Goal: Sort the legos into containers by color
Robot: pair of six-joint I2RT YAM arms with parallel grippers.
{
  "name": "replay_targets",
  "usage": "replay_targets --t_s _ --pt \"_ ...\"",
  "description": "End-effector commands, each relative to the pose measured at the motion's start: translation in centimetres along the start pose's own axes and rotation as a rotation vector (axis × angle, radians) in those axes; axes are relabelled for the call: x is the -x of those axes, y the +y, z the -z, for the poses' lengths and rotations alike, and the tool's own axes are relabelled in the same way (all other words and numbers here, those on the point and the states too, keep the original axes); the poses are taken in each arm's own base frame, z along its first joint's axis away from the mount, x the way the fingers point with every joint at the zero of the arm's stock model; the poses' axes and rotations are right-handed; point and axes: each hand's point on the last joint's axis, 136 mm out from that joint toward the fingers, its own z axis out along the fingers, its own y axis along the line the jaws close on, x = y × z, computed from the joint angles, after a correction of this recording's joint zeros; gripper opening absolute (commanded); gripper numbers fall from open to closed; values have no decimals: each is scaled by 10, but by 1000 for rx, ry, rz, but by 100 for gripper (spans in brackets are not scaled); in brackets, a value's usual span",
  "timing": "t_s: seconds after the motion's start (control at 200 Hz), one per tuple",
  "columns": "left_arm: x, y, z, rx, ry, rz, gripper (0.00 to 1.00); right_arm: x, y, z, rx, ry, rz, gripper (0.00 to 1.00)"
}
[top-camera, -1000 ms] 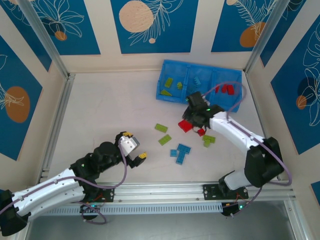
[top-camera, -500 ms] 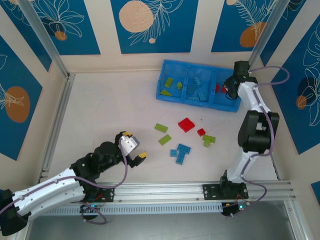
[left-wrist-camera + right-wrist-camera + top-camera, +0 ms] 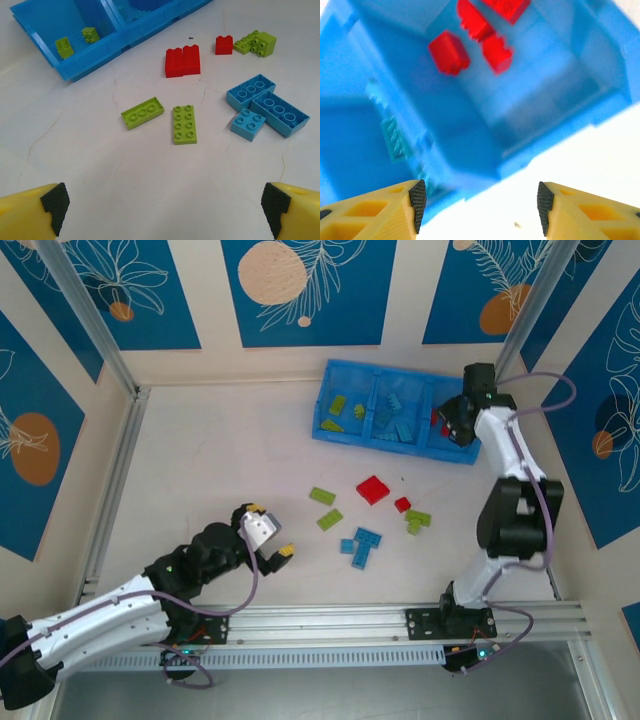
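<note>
While above the tray (image 3: 555, 117), right hand (image 3: 480, 202) open.

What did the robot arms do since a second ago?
The right gripper swung away from the loose bricks to the far right, over the blue tray's right compartment, and opened its jaws above the red bricks there. The left gripper stayed put, open, and the loose bricks did not move.
</note>
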Motion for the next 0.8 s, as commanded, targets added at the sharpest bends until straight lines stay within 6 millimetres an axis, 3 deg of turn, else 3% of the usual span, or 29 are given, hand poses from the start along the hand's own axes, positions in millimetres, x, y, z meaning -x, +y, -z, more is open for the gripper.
replay_targets --t_s 0.0,0.11,0.185,0.27,0.405,0.47,0.54,0.775,0.795 --pt "1 -2 -5 -5 -9 13 100 -39 21 51 189 -24 92 62" --pt "-5 0 -13 11 33 19 100 -97 21 81 300 -30 278 62" --pt "-8 2 -18 27 71 38 100 -145 20 90 375 16 419 62" --pt "-6 0 -22 15 74 55 100 -196 12 89 411 141 528 61" --pt "-3 -3 -21 -1 55 68 100 -254 -25 70 223 299 618 61" --pt "-3 -2 -20 4 53 68 100 -271 -41 62 123 335 695 61" --pt "-3 0 -17 13 52 59 100 -271 -59 52 -34 305 759 63" --pt "-4 4 -14 31 45 48 100 -292 -80 25 -251 391 699 100" --pt "-4 3 -14 31 46 47 100 -295 -81 23 -259 397 695 99"
